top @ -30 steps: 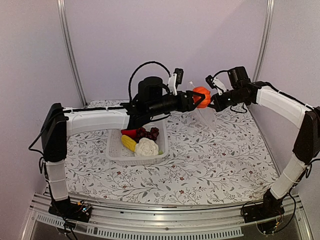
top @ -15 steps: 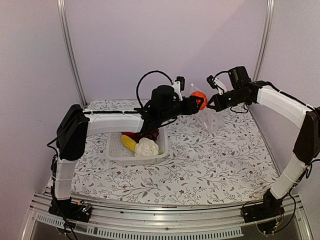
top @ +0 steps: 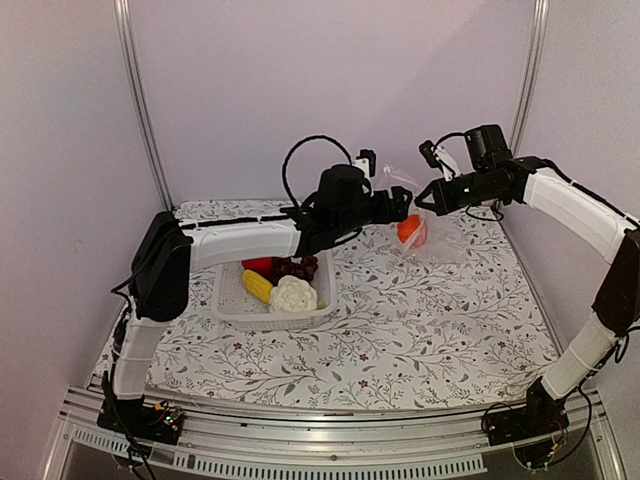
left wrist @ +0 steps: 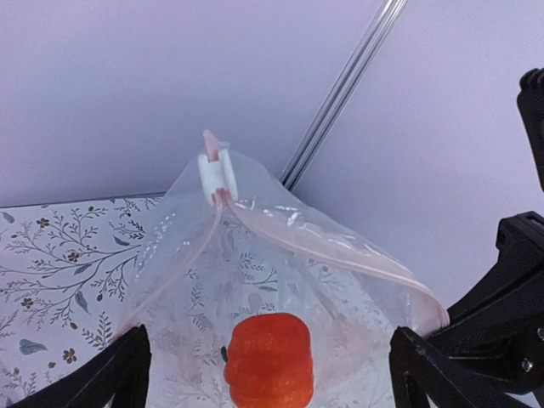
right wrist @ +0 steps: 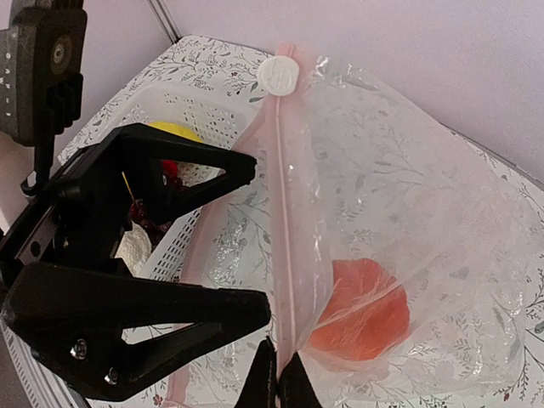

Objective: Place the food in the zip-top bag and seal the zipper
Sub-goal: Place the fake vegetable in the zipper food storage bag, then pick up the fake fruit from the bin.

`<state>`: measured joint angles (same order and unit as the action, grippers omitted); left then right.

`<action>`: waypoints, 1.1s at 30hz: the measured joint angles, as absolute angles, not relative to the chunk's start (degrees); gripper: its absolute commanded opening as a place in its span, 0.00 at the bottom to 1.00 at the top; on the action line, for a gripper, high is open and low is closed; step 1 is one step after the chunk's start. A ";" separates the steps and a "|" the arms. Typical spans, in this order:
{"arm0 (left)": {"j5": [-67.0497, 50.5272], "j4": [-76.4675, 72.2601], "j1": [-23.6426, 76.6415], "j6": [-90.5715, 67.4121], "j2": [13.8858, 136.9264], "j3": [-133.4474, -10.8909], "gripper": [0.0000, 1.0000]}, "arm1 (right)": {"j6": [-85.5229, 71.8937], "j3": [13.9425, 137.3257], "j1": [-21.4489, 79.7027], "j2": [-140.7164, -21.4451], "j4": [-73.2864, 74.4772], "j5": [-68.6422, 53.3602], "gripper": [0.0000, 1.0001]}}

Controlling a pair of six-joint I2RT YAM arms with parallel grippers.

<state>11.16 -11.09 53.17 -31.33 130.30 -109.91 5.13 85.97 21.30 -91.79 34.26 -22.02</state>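
Note:
The clear zip-top bag (top: 438,238) hangs open at the back right of the table. My right gripper (right wrist: 277,384) is shut on its pinkish zipper (right wrist: 280,212) strip and holds the mouth up. A white slider (left wrist: 214,170) sits at the zipper's far end. An orange food piece (left wrist: 268,361) lies inside the bag (right wrist: 408,195). My left gripper (left wrist: 268,378) stands open at the bag's mouth with nothing between its fingers (left wrist: 115,374). In the top view the left gripper (top: 402,205) almost meets the right gripper (top: 423,202).
A white slotted basket (top: 228,300) stands left of centre on the floral table. It holds a cauliflower (top: 293,295), yellow corn (top: 257,286), a red fruit (top: 258,265) and dark grapes (top: 299,267). A metal post (left wrist: 340,89) rises behind the bag.
My left gripper carried the orange piece to the bag's mouth, then opened; the piece now lies inside the bag. The right gripper kept its hold on the zipper and rose slightly.

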 measured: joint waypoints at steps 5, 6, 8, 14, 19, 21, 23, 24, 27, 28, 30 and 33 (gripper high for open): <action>10.92 -11.88 53.93 -27.53 126.67 -107.15 0.99 | 4.49 86.85 19.29 -91.81 34.70 -22.70 0.00; 10.57 -12.23 54.22 -26.96 125.10 -105.91 0.99 | 4.47 86.94 18.94 -91.81 34.70 -22.68 0.00; 9.65 -13.21 54.76 -26.50 122.10 -103.74 0.96 | 4.51 86.96 18.55 -91.85 34.72 -22.72 0.00; 6.22 -18.09 55.81 -27.88 110.96 -92.29 0.93 | 5.45 86.94 18.37 -92.09 34.61 -22.35 0.00; 8.88 -11.60 55.83 -26.06 104.75 -83.79 0.94 | 8.32 86.11 18.31 -91.55 34.02 -18.41 0.00; 11.92 -4.19 55.68 -24.45 103.46 -83.13 0.95 | 9.89 85.60 17.93 -90.72 34.02 -16.86 0.00; 14.00 1.91 55.18 -23.73 102.59 -83.09 0.95 | 11.22 85.49 17.28 -89.89 34.04 -15.70 0.00; 15.20 5.65 54.94 -23.66 102.04 -83.13 0.95 | 11.81 85.52 16.71 -89.43 34.00 -15.11 0.00; 18.17 16.43 53.01 -24.36 100.77 -83.20 0.95 | 13.50 85.52 14.31 -88.16 33.95 -13.50 0.00; 19.03 19.77 51.92 -25.08 100.36 -83.18 0.93 | 14.02 85.52 13.56 -87.79 33.87 -12.95 0.00; 19.94 25.10 48.80 -26.92 99.09 -81.97 0.89 | 14.61 85.52 12.53 -87.24 33.63 -12.29 0.00; 20.16 30.83 43.51 -30.98 97.19 -79.18 0.84 | 14.83 84.84 11.97 -86.76 32.45 -12.80 0.00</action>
<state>20.16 30.83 43.51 -30.98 97.19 -79.18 14.83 84.84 11.97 -86.76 32.45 -12.80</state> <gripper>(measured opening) 0.883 0.008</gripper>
